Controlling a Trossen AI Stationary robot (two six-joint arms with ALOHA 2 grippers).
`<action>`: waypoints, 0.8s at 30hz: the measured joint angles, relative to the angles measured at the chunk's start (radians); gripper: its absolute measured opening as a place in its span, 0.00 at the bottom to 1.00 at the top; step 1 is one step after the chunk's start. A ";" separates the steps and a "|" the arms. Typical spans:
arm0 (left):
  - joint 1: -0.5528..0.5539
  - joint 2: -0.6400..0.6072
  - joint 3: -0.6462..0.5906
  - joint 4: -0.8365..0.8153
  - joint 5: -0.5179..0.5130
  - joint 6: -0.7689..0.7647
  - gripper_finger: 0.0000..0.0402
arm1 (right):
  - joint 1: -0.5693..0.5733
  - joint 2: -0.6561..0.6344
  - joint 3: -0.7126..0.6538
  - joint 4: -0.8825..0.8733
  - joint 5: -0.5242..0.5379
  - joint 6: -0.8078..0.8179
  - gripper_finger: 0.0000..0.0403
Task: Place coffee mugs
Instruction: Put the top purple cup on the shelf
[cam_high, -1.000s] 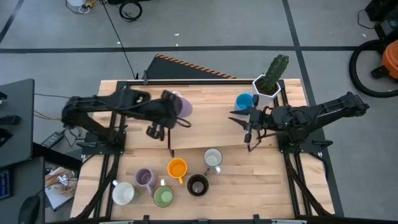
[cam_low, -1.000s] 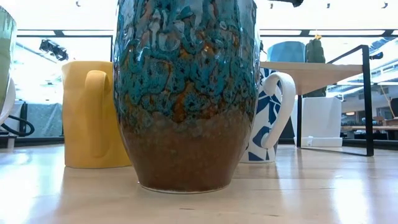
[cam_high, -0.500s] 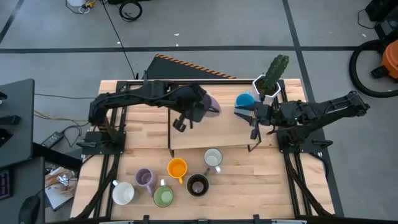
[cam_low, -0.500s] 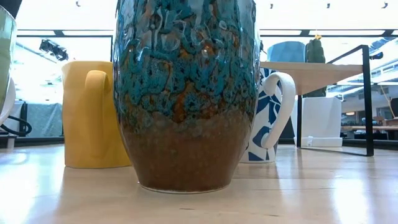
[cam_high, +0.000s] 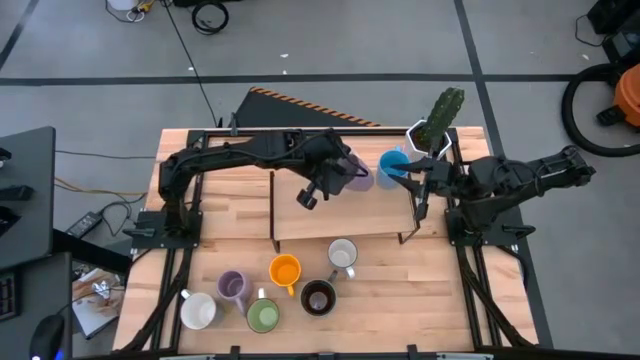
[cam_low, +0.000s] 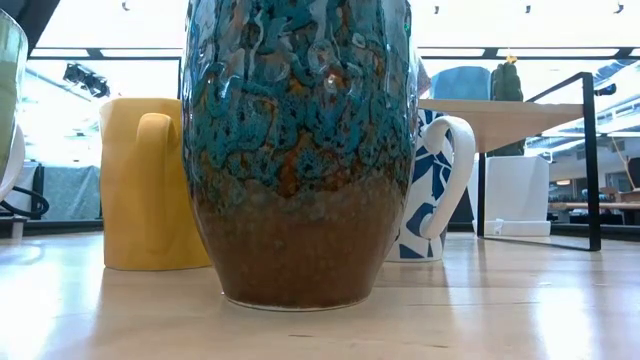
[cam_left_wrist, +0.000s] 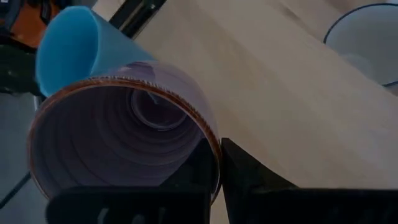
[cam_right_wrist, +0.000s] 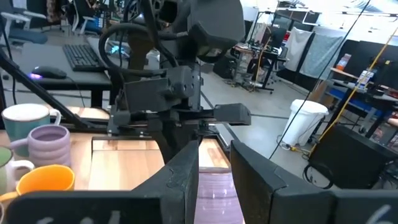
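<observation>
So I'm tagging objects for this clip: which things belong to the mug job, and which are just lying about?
Job:
- lavender mug in the left gripper
- blue mug on the shelf
- six mugs in front, such as the orange mug and brown mug

Lying about:
- cactus pot
- right gripper, waiting by the blue mug

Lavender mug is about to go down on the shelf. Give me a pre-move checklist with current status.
1. Left gripper shut on the lavender mug: ok; its fingers clamp the rim in the left wrist view.
2. Mug over the raised shelf: ok.
3. Gap to the blue mug: cannot tell; they look very close from above.
4. Right gripper clear of the drop spot: not ok; it hangs just beside the blue mug.
5. Cactus pot clear of both arms: ok.
</observation>
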 joint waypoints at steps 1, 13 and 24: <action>0.004 0.001 0.000 -0.013 0.002 0.000 0.05 | 0.000 0.002 0.000 -0.005 0.000 0.000 0.25; 0.027 0.002 0.000 -0.166 0.052 -0.080 0.05 | 0.000 0.008 0.000 0.003 -0.008 0.002 0.25; 0.027 0.002 0.000 -0.177 0.043 -0.083 0.12 | 0.000 0.008 0.000 0.002 -0.016 0.007 0.25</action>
